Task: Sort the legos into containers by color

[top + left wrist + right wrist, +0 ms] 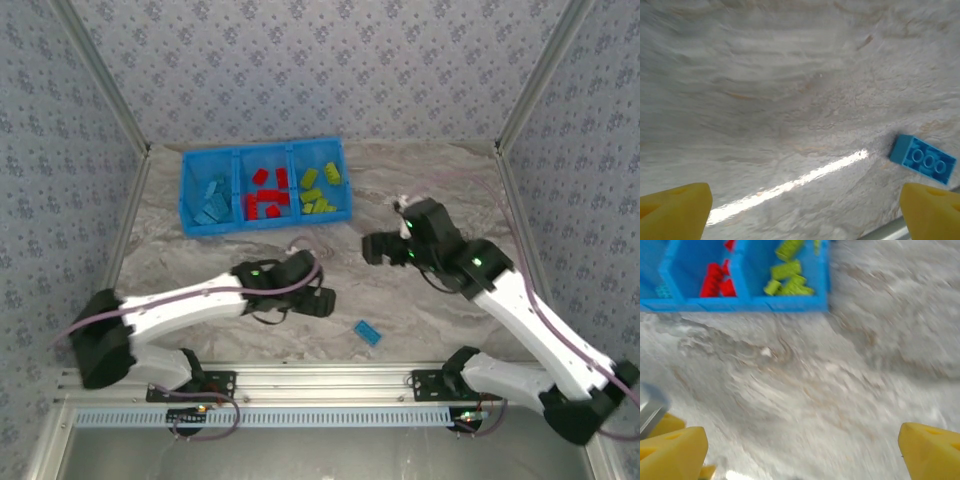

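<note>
Lying loose on the marbled counter [420, 180], one light blue lego [368, 333] sits at 4 o'clock from the left jaws. They stand wide apart and empty, their yellow pads [675, 210] clear of it. The right jaws are spread just as wide, holding nothing, above bare counter at 4 o'clock from the blue tray [186, 190]. From 9 to 3 o'clock, its containers hold light blue legos [212, 200], red legos [266, 195] and lime green legos [318, 190].
</note>
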### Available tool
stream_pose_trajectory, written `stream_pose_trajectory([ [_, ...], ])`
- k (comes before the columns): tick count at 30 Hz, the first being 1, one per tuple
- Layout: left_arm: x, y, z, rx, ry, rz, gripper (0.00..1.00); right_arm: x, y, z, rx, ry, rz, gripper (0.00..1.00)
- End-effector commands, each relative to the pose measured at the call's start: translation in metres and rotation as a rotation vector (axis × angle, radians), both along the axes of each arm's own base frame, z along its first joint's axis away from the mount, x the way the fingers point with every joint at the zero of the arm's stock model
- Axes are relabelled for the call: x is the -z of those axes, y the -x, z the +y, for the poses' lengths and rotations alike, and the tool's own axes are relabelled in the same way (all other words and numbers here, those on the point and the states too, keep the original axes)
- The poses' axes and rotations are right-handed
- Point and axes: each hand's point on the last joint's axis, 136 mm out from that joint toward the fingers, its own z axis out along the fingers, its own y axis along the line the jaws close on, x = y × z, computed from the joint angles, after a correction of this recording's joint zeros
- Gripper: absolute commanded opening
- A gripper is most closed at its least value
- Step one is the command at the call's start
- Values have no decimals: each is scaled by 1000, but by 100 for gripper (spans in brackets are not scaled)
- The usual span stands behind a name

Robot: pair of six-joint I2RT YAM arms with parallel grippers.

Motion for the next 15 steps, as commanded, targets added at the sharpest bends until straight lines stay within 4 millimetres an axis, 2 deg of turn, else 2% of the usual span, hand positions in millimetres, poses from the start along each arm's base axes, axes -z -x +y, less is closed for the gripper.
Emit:
stream_pose_trajectory([
  [1,1,-2,-53,-94,88,19,94,30,28,-49,190,41,117,100],
  [4,6,19,-99,68,81,-6,94,44,35,-63,222,59,154,100],
  [7,17,41,-122,197,25,-13,96,54,35,-64,231,53,177,100],
  [11,32,56,-135,282,24,12,99,56,31,-63,232,34,178,100],
  [15,49,61,-134,348,-20,26,99,57,31,-64,234,31,180,100],
])
